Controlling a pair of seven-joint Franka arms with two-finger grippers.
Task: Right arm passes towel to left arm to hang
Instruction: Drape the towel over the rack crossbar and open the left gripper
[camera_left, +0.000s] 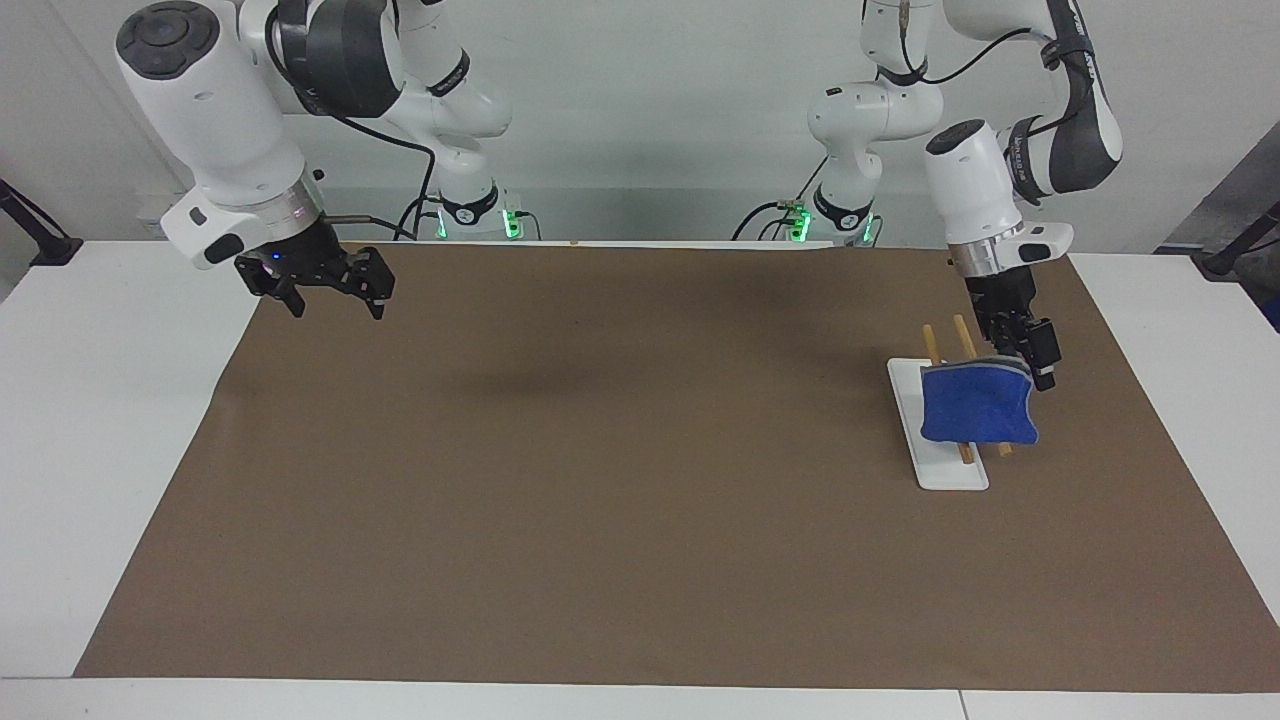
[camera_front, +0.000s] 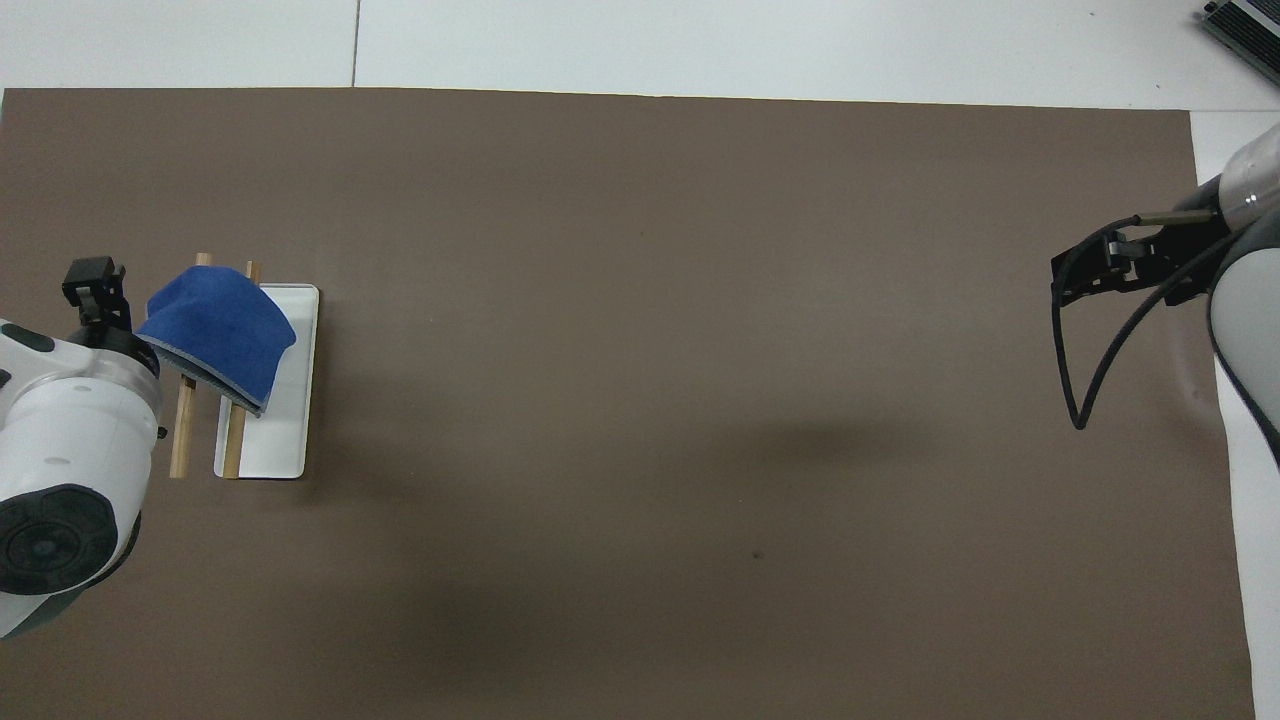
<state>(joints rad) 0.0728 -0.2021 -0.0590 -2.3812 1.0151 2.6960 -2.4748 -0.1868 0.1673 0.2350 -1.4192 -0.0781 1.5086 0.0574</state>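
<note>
The blue towel (camera_left: 978, 405) is hanging draped over two wooden rails (camera_left: 962, 337) of a rack with a white base (camera_left: 950, 470), toward the left arm's end of the brown mat (camera_left: 620, 480); the left gripper (camera_left: 1032, 358) is hovering just beside the towel's upper edge, apparently apart from the cloth, though I cannot tell its finger spacing; the right gripper (camera_left: 335, 297) is waiting over the mat's corner with its fingers spread apart.
</note>
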